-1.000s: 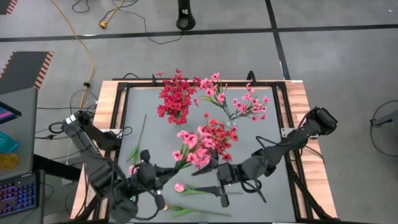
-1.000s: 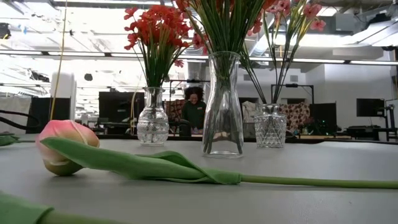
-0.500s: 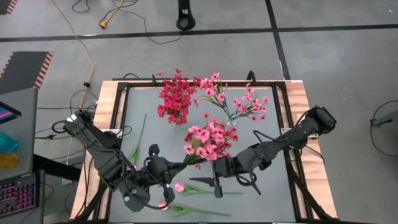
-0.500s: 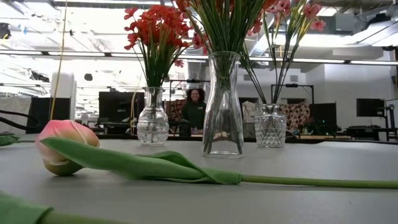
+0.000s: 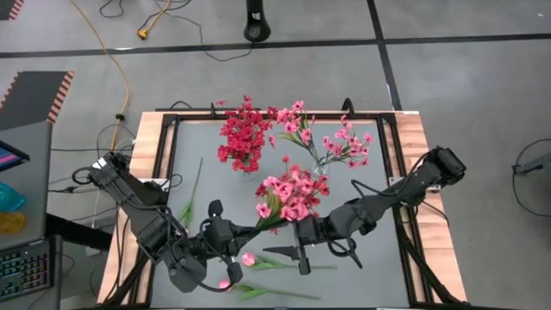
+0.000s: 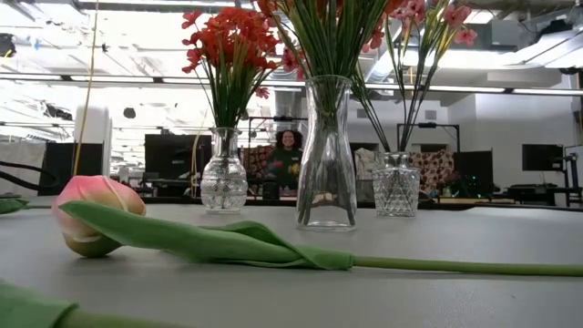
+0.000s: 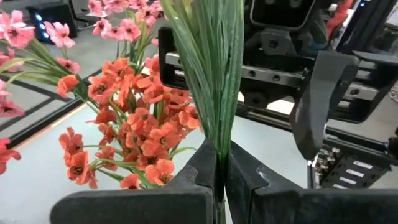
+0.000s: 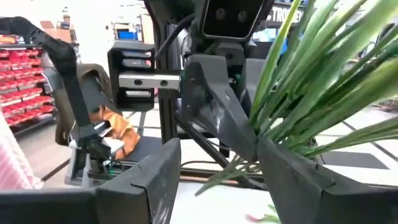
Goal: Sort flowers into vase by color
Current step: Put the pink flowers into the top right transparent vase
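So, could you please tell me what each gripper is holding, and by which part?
The left gripper clamps the pink flower spray by its green stem bundle. The right gripper is open, holding nothing.

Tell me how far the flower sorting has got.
Done: red sprays and light pink sprays stand in vases. In hand: the left tool is shut on a pink spray's stems, with the open right tool beside it. Left: tulip buds lie on the table.
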